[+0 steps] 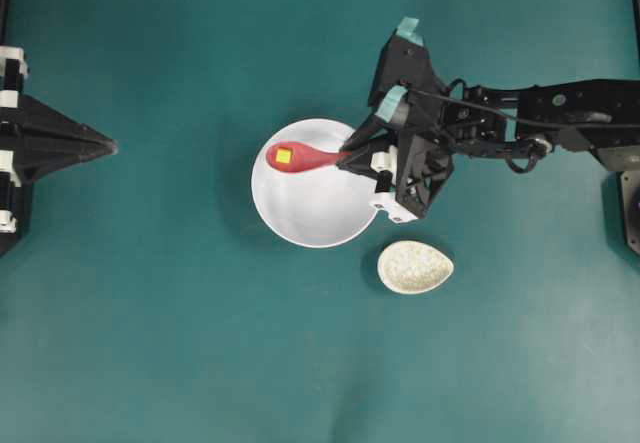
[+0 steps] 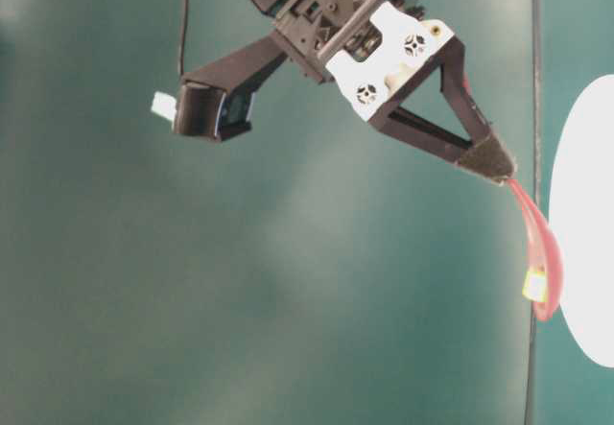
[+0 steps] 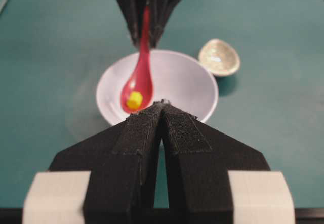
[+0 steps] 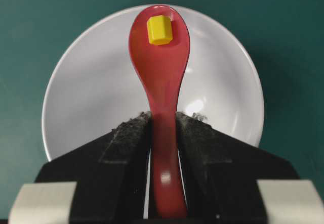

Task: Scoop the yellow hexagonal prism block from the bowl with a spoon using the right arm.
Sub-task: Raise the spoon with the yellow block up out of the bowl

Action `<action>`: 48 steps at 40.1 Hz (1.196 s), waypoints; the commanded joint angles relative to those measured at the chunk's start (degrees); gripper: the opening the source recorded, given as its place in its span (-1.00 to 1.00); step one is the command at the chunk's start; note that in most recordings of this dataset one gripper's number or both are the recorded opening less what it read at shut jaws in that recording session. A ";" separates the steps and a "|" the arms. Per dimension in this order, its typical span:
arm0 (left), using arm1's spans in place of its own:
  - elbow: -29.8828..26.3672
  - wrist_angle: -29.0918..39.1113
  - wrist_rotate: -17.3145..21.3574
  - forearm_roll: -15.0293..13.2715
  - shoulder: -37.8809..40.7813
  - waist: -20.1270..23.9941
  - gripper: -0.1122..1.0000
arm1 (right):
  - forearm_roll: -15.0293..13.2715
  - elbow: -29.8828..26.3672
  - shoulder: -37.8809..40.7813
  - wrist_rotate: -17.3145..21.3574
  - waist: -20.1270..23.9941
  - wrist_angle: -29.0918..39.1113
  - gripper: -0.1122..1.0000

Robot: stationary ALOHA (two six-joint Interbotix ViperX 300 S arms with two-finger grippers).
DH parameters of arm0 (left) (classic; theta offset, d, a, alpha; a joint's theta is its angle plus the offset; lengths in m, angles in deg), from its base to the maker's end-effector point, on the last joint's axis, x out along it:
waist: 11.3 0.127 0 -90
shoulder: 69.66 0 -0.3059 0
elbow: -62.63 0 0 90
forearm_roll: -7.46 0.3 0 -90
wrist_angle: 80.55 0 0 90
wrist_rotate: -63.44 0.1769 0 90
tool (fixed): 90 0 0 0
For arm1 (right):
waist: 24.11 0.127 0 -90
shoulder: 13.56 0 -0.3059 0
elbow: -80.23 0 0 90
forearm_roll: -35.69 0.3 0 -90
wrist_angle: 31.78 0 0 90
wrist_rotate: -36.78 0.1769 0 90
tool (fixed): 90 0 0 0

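One yellow hexagonal prism block (image 4: 159, 30) rides in the scoop of the spoon (image 4: 161, 72), out ahead of the right gripper (image 4: 163, 120), whose jaws clamp the handle to carry the scoop level above the bowl (image 4: 91, 87). The left gripper (image 3: 162, 114) (parked opposite, facing the bowl) has its jaws pressed together on nothing.

The right arm (image 1: 520, 123) is built of black links and open black brackets, with a black cable looped along it. Teal tape is seen on two pieces near the wrist. A white plate with two round screw fittings is mounted at the base of its fingers (image 2: 484, 156), which are black, tapered, and faced with fuzzy dark padding. The left gripper (image 3: 162, 113) is likewise black, with white blocks at five and seven o'clock.
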 commanded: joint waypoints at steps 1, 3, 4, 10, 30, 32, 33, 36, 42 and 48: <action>-1.67 -0.26 0.09 0.09 0.18 0.18 -0.79 | -0.62 0.35 -1.85 -0.09 0.35 -2.99 -0.37; -1.67 -0.26 0.09 0.09 0.18 0.09 -0.79 | -1.05 0.88 -2.11 -0.09 0.35 -4.31 -0.37; -1.67 -0.26 0.09 0.18 0.18 0.09 -0.79 | -1.14 1.14 -2.20 -0.09 0.35 -4.92 -0.37; -1.67 -0.26 0.09 0.09 0.18 0.18 -0.79 | -2.02 2.46 -2.81 -0.09 0.53 -8.26 -0.37; -1.67 -0.26 0.09 0.09 0.18 0.18 -0.79 | -3.43 5.54 -5.54 -0.09 0.88 -16.00 -0.37; -1.67 -0.26 0.09 0.09 0.18 0.18 -0.79 | -3.43 5.80 -5.80 -0.09 0.97 -16.17 -0.37; -1.76 -0.26 0.09 0.09 0.18 0.18 -0.79 | -3.43 5.89 -5.98 -0.09 0.88 -16.17 -0.37; -1.67 -0.26 0.09 0.18 0.18 0.18 -0.79 | -3.43 6.06 -6.42 -0.18 0.97 -16.17 -0.37; -1.67 -0.18 0.09 0.09 0.18 0.18 -0.79 | -3.52 6.33 -7.91 -0.18 1.05 -16.17 -0.37; -1.67 0.35 0.09 0.09 0.18 0.18 -0.79 | -3.43 7.38 -9.76 -0.18 1.05 -16.17 -0.37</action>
